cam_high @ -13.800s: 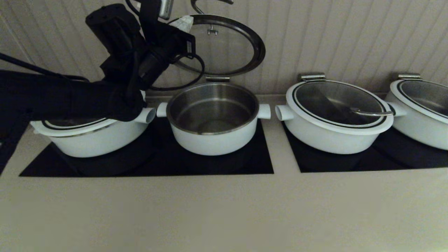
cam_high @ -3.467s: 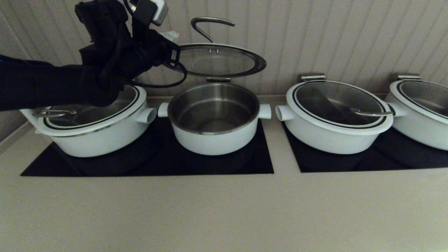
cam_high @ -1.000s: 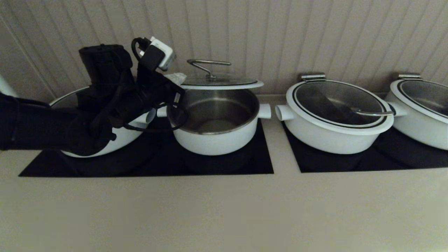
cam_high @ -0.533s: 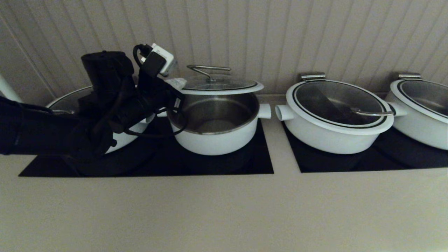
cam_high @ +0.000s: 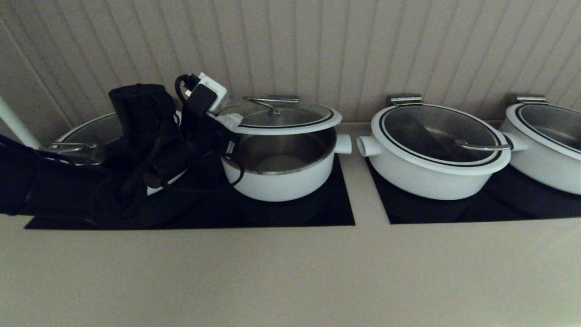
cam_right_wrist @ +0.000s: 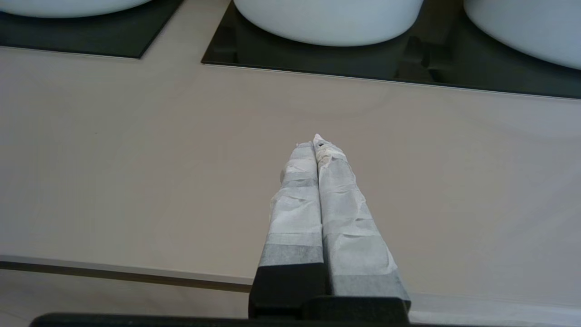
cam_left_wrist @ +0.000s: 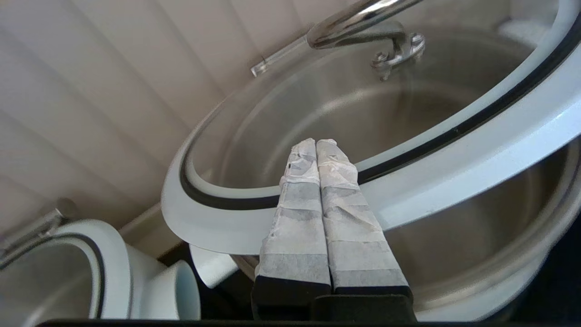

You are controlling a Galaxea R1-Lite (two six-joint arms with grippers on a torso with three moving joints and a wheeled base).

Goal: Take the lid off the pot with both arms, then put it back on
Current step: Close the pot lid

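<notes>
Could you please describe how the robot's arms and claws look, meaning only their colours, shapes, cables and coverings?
The left arm is black and bulky, with loose black cables looping around it and a small white block near the wrist. The left claw has two long, tapering fingers wrapped in wrinkled white tape on black bases. The right claw looks the same: taped white fingers, black base.

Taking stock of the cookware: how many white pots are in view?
4, in one row along the wall: one far left, largely hidden by the left arm; the pot under the tilted lid; one to its right; one cut off at the right edge.
</notes>
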